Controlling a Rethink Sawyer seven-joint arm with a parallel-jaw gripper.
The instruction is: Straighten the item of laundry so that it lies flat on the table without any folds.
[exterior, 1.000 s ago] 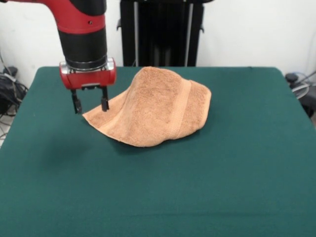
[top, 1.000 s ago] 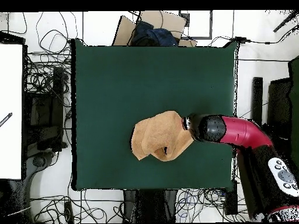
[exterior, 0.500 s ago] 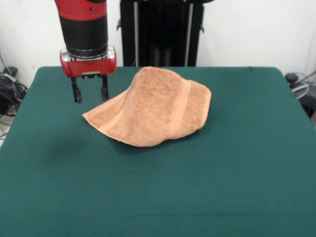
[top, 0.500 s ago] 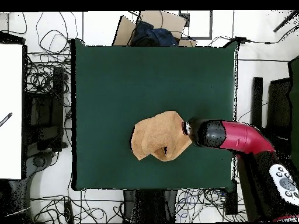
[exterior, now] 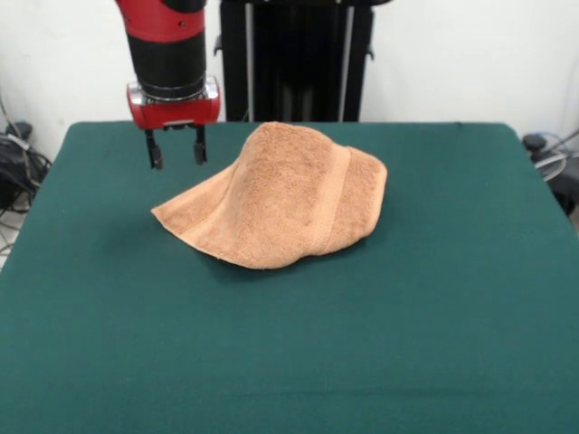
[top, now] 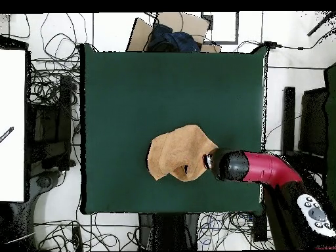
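The orange-tan towel (exterior: 280, 194) lies humped and folded on the green table (exterior: 289, 344), with a woven band running down its right part and a corner pointing left. In the overhead view the towel (top: 176, 152) sits a little below the table's middle. My gripper (exterior: 175, 152) hangs open and empty above the table, up and slightly to the right of the towel's left corner, not touching it. In the overhead view the gripper (top: 209, 161) is at the towel's right edge, mostly hidden under the red arm.
The black pedestal (exterior: 294, 59) stands behind the table's far edge. Cables and boxes (top: 49, 98) lie on the floor around the table. A white board (top: 12, 125) stands at the left in the overhead view.
My gripper has drawn back from the towel's left corner toward the pedestal, staying open. The towel has not moved.
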